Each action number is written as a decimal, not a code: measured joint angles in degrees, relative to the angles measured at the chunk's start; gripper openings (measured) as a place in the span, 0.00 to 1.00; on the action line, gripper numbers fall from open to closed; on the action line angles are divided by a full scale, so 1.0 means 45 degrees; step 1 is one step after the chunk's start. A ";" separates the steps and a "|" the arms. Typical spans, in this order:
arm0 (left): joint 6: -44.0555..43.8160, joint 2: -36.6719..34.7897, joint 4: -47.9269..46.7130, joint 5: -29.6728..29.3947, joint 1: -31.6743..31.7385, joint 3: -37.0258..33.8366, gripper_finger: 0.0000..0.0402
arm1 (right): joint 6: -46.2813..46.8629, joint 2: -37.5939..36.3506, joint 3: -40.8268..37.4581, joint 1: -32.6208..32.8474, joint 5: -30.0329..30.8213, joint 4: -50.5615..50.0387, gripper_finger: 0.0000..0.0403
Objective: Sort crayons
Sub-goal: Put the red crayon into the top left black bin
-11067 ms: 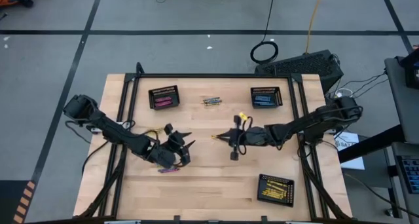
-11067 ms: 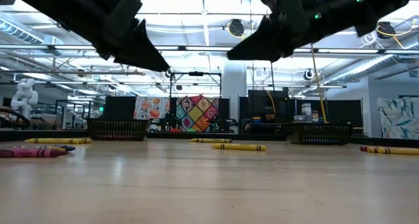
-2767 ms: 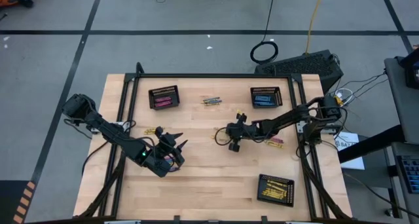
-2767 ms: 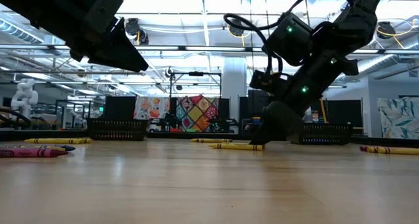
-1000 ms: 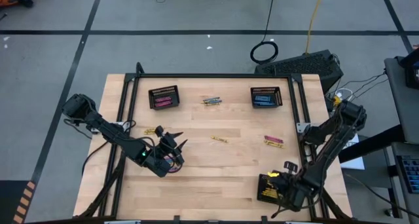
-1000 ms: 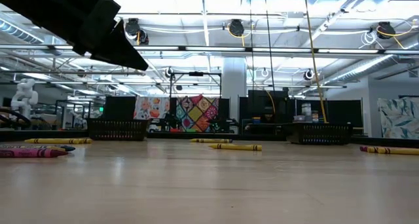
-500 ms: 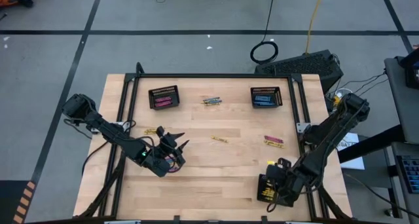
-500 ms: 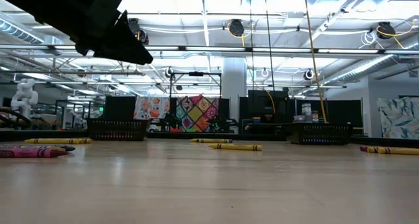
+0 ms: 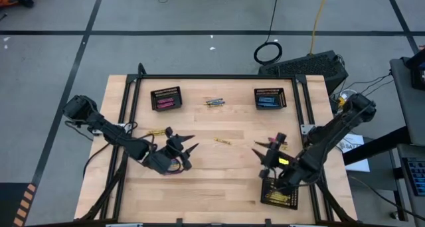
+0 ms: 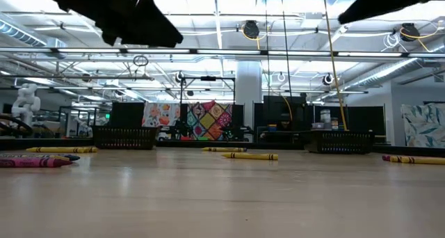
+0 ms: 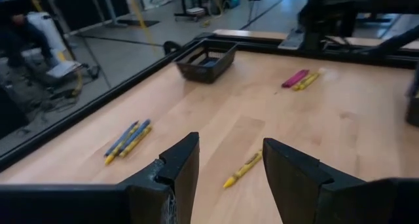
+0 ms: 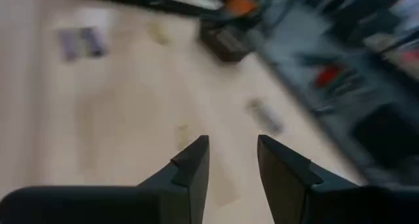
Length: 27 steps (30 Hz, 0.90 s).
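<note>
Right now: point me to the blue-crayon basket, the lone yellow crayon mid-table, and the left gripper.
blue-crayon basket (image 9: 269, 98): high view, on its crayon-filled inside.
lone yellow crayon (image 9: 222, 141): high view, mid-stick.
left gripper (image 11: 229, 164): left wrist view, midway between fingertips.

A black mesh basket (image 9: 287, 199) sits on the wooden table (image 9: 219, 180) just behind the right gripper (image 9: 267, 147). A second basket (image 9: 269, 98) stands well ahead of that gripper. A third basket (image 9: 166, 98) stands far off beyond it.
</note>
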 joint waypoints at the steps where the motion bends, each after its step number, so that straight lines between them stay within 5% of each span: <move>1: 0.0101 0.0000 0.0136 0.0204 0.0071 0.0001 0.43 | -0.0321 0.0120 -0.0050 -0.0175 0.0095 -0.0002 0.28; 3: 0.0320 0.0000 0.0316 0.0482 0.0200 0.0000 0.43 | -0.0916 0.0302 -0.0379 -0.0598 -0.0523 0.0007 0.28; 8: 0.0325 0.0000 0.0318 0.0622 0.0459 0.0000 0.43 | -0.1063 0.0334 -0.2033 -0.2478 -0.4447 0.1978 0.28; 18: 0.0276 0.0000 0.0309 0.1591 0.1244 0.0000 0.43 | -0.5659 0.0330 -0.5931 -0.4835 -0.6799 1.6006 0.28; 27: 0.0940 0.0000 0.0249 0.3871 0.1432 0.0000 0.43 | -0.5680 0.0339 -0.6275 -0.5225 -0.7025 1.6587 0.28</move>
